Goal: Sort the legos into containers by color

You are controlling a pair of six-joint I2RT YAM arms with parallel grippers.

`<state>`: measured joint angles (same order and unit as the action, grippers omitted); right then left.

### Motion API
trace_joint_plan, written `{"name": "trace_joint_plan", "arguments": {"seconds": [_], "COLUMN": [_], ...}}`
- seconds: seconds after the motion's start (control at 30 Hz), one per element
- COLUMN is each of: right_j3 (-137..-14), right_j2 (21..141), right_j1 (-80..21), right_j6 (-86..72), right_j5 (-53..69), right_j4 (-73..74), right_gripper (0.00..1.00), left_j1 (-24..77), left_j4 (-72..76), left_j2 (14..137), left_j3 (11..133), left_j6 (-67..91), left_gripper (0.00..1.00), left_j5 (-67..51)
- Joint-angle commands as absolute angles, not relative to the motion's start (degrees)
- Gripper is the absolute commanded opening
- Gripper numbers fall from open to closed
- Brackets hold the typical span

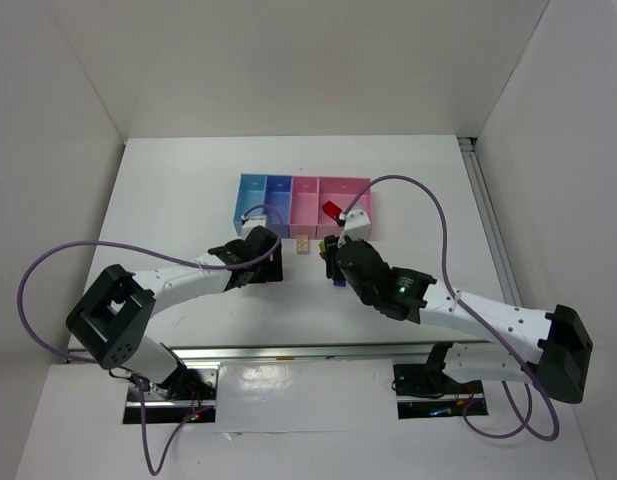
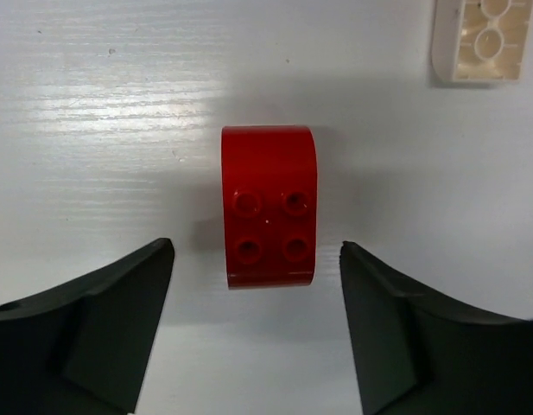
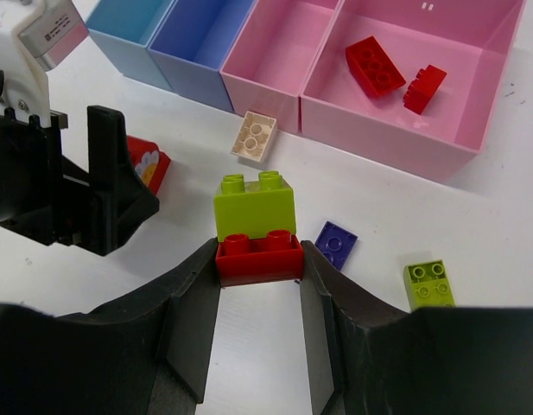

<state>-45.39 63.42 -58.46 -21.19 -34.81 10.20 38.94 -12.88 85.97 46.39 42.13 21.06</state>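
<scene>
Now left fingers [image 2: 102, 320] spread astride curved red brick [image 2: 269, 207] on desk [image 2: 93, 104]; right fingers [image 3: 190, 320] pinch small red brick [image 3: 258, 258].

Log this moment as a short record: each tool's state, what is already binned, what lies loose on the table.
left tool: open, straddling a rounded red brick on the table, not touching it
right tool: shut on the held red brick, with a lime brick against it
wide pink bin: two red bricks
loose: tan brick, purple plate, second lime brick
</scene>
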Motion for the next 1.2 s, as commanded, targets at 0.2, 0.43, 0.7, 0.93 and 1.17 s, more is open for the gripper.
{"name": "trace_joint_plan", "arguments": {"seconds": [0.2, 0.43, 0.7, 0.93, 1.17], "right_j3": [-44.82, -44.74, -47.55, -45.35, -46.49], "right_j2": [59.69, 55.46, 53.0, 51.15, 53.43], "right_j1": [-58.18, -52.05, -41.41, -27.96, -27.06], "right_j6": [-20.39, -15.83, -14.24, -18.19, -16.44], "right_j5": [-31.04, -6.54, 28.32, 54.62, 60.74], "right_j4": [10.02, 9.32, 9.59, 1.85, 2.1], "right_gripper": [0.0, 0.0, 0.0, 0.0, 0.0], "left_j1": [39.46, 34.99, 30.68, 28.83, 29.44], "left_j4": [-24.77, -27.33, -25.66, -25.66, -20.67], "left_j2": [76.65, 72.52, 65.05, 62.58, 68.37], "left_j3": [59.31, 66.53, 67.06, 65.21, 65.21], "left_j6": [37.45, 25.14, 17.32, 8.1, 9.92], "left_gripper": [0.9, 0.74, 0.83, 0.89, 0.92], "left_j5": [17.86, -3.93, -33.55, -55.59, -62.84]}}
